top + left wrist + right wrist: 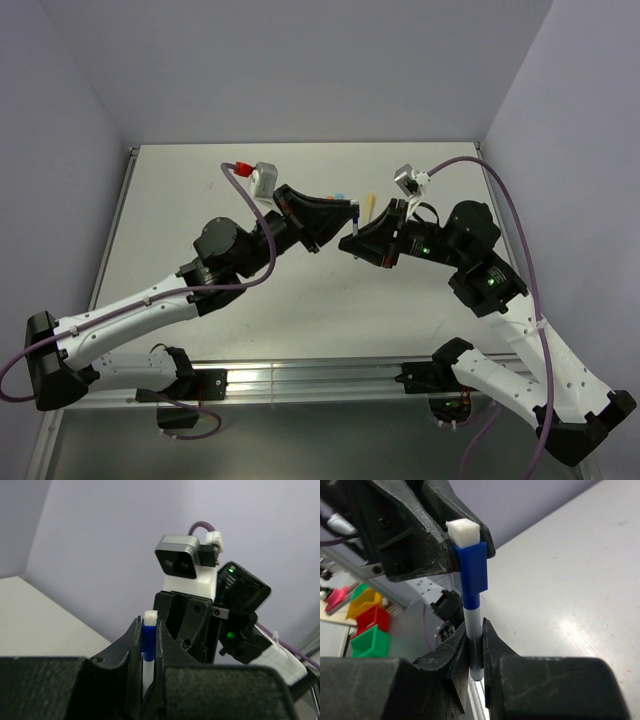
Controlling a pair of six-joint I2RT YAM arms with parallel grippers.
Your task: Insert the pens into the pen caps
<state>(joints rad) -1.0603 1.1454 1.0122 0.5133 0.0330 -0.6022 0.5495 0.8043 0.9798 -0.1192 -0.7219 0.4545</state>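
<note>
Skew is my worry: left gripper (148, 627) clamps the blue cap (472, 567), right gripper (475, 650) just below clamps the pen (472, 616), seemingly half-seated, so an off-axis push could jam it.

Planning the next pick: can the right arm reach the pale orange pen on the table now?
Probably not yet: the right gripper is shut on a pen whose blue cap the left gripper holds.

White table (200, 180) between lilac walls (300, 60); yellow, red, green bins (376, 621) beyond its edge.
</note>
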